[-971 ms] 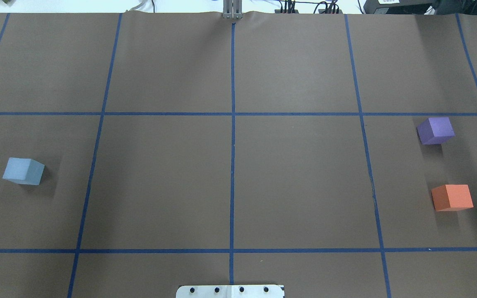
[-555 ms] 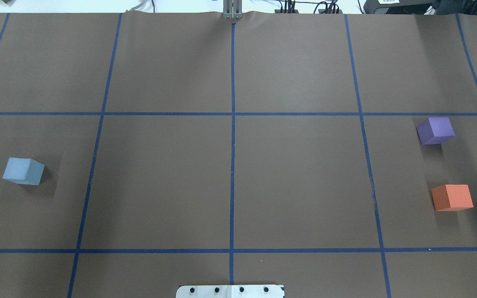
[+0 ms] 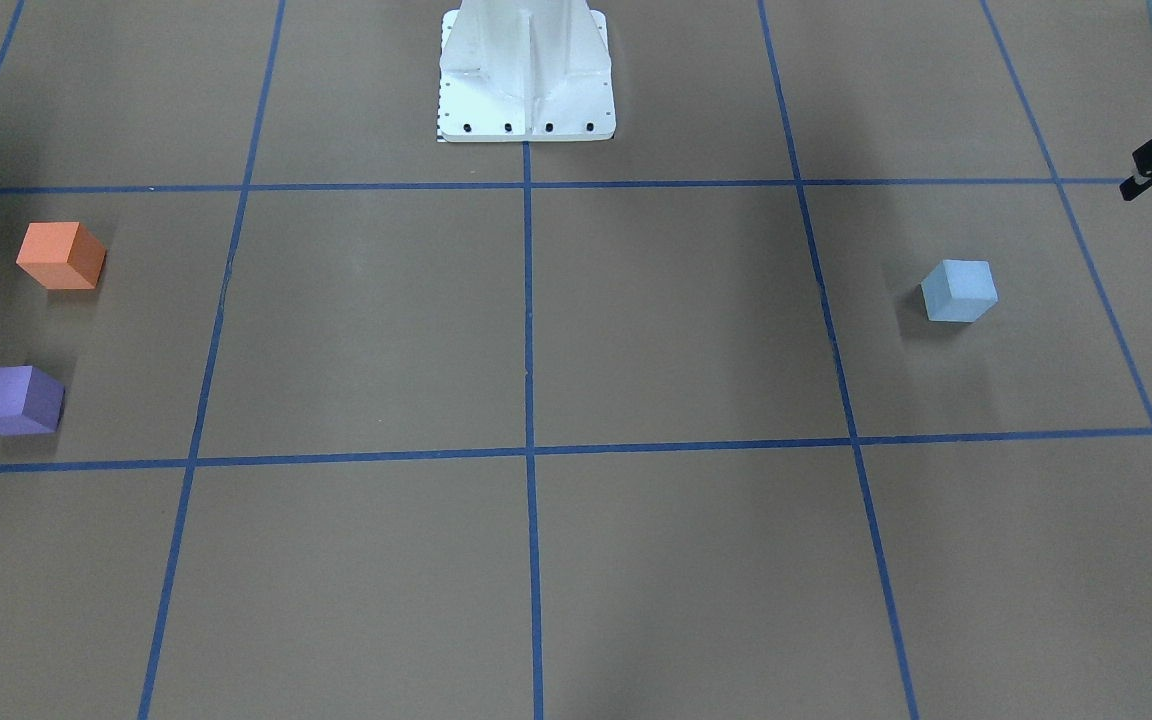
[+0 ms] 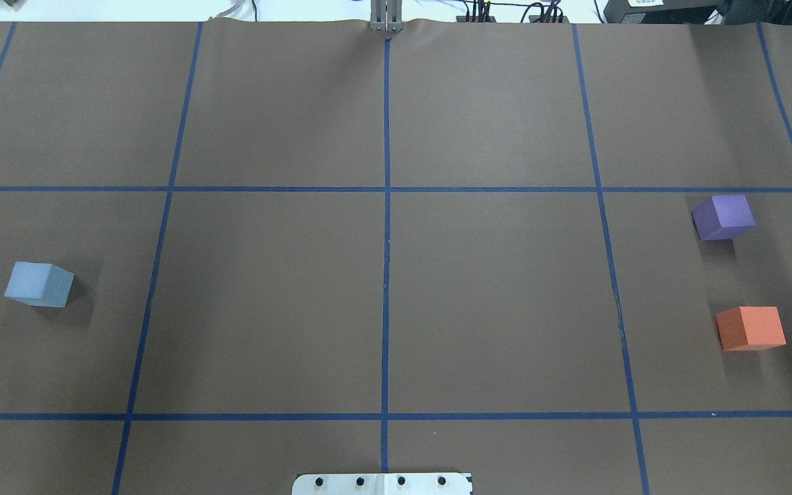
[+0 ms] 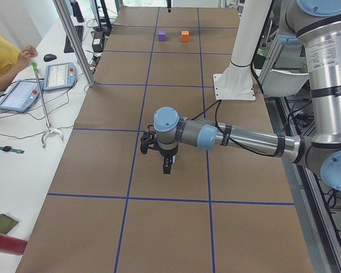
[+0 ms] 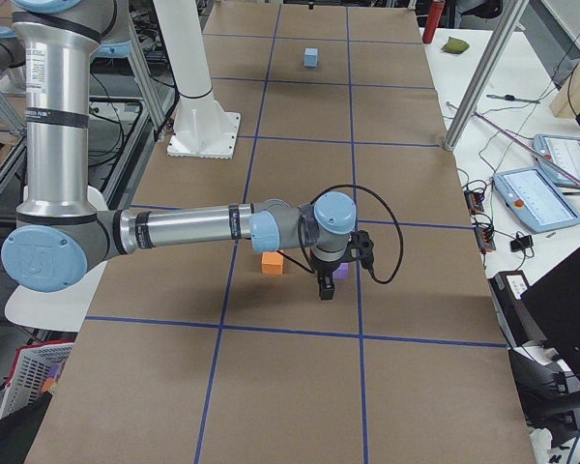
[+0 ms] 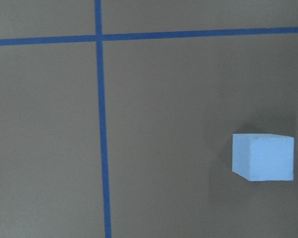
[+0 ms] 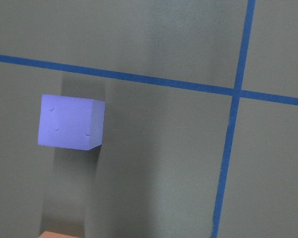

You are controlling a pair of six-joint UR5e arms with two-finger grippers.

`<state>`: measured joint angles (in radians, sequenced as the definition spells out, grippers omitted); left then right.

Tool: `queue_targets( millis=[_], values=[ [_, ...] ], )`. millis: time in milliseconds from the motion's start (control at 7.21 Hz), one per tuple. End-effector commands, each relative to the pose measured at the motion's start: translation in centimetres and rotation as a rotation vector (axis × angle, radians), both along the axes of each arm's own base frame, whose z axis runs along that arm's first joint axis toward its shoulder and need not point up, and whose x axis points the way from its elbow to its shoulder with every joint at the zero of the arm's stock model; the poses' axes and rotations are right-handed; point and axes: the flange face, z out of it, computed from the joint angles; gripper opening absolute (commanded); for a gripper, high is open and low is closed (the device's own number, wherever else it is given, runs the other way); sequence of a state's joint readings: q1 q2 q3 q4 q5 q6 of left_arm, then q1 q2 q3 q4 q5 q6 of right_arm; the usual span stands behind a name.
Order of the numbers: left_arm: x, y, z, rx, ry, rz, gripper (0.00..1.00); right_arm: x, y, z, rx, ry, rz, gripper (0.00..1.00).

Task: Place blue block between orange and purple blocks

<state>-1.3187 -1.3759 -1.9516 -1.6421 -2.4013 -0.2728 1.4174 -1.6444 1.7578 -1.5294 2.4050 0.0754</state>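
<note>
Overhead exterior, pale blue block [image 4: 39, 284], cube-shaped

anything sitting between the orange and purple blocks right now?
No. The brown paper between the orange block and the purple block is bare, as the overhead exterior view shows. The blue block lies far across the table.

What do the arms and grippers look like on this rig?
Both alike. The left arm and right arm: silver tubes, light-blue joint caps, printed labels. The left gripper and right gripper: black, slim fingers, black cable looping at each wrist.
</note>
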Motion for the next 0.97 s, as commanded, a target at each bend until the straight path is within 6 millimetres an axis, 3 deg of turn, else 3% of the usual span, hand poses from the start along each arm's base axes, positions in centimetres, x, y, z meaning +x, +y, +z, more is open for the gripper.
queue_targets(
  millis=[0, 139, 277, 416, 832],
  values=[
    [7.1, -1.2, -2.7, -0.011, 0.009, 0.08, 1.0, -0.1, 0.0, 0.0, -0.003, -0.014, -0.002, 1.0],
    [9.4, -1.4, -3.0, 0.001, -0.023, 0.105, 1.0, -0.1, 0.0, 0.0, -0.004, -0.013, -0.003, 1.0],
    [14.4, -1.4, -4.3, -0.033, -0.083, 0.038, 1.0, -0.2, 0.0, 0.0, -0.001, -0.015, -0.006, 1.0],
    [19.4, -1.0, -3.1, -0.043, -0.115, -0.02, 1.0, -0.4, 0.0, 0.1, -0.003, -0.012, -0.011, 1.0],
    [19.5, -0.8, -1.6, -0.007, -0.085, -0.028, 1.0, -0.5, -0.1, 0.2, -0.004, -0.012, -0.012, 1.0]
  ],
)
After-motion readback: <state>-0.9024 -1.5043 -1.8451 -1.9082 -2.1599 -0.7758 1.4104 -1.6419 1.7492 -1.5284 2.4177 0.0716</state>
